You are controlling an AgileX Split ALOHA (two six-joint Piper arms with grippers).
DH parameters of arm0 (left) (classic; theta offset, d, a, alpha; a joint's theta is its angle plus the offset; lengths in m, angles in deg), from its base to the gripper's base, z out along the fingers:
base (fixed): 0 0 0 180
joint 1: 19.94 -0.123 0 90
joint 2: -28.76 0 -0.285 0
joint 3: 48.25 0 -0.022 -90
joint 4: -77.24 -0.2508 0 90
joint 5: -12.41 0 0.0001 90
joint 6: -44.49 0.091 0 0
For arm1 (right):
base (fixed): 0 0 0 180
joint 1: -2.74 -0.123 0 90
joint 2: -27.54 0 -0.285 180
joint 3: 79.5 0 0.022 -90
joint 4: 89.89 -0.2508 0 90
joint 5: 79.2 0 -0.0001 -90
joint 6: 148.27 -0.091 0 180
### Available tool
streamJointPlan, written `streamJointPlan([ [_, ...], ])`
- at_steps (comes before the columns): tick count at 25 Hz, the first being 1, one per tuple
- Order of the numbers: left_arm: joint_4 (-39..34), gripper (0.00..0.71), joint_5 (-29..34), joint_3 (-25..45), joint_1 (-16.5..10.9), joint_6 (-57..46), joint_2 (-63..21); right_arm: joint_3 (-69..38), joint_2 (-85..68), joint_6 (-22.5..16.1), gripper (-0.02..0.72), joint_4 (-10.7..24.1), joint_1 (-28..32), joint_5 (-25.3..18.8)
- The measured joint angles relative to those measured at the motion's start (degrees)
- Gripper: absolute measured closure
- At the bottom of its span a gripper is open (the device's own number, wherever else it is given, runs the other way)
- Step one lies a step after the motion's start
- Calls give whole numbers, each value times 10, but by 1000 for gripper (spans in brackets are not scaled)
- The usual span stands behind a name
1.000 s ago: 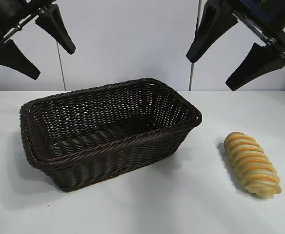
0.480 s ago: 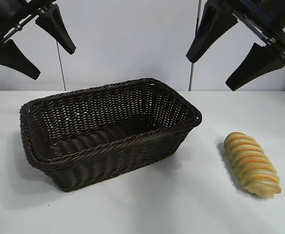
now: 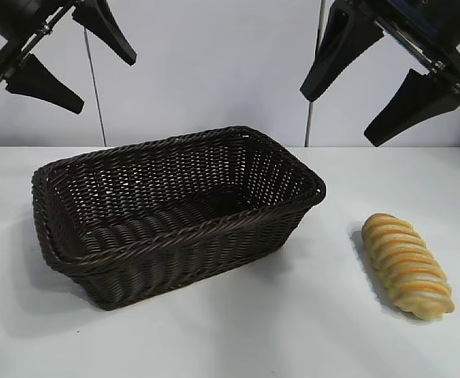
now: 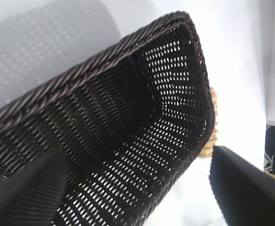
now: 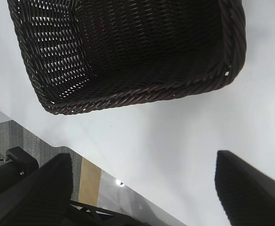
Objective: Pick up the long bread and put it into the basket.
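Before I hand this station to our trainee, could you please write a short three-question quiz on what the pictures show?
1. True or false: the long bread already lies inside the basket.
2. Multiple choice: where is the right gripper? A. clamped on the bread; B. raised high, jaws spread, above the gap between basket and bread; C. resting on the basket's rim.
3. Fill in: the left gripper hangs open above the basket's ____ end, as the exterior view shows it.

Key: 1. False; the bread lies on the table, right of the basket and apart from it. 2. B. 3. left.
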Motion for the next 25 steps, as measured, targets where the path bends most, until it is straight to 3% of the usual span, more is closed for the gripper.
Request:
streamJointPlan([
  [3,-23,126,36,-52,-14,-18,-5,0,0,0,135,0,0,1],
  [7,-161,137,46,-126,-17,-94,-43,0,0,0,135,0,0,2],
  [10,-259,139,52,-132,-17,-141,-91,0,0,0,135,0,0,6],
  [13,-306,140,53,-92,-17,-170,-128,0,0,0,135,0,0,10],
  [19,-320,140,53,59,-16,-181,-133,0,0,0,135,0,0,11],
  [25,-323,140,-7,163,28,-181,-132,0,0,0,135,0,0,15],
])
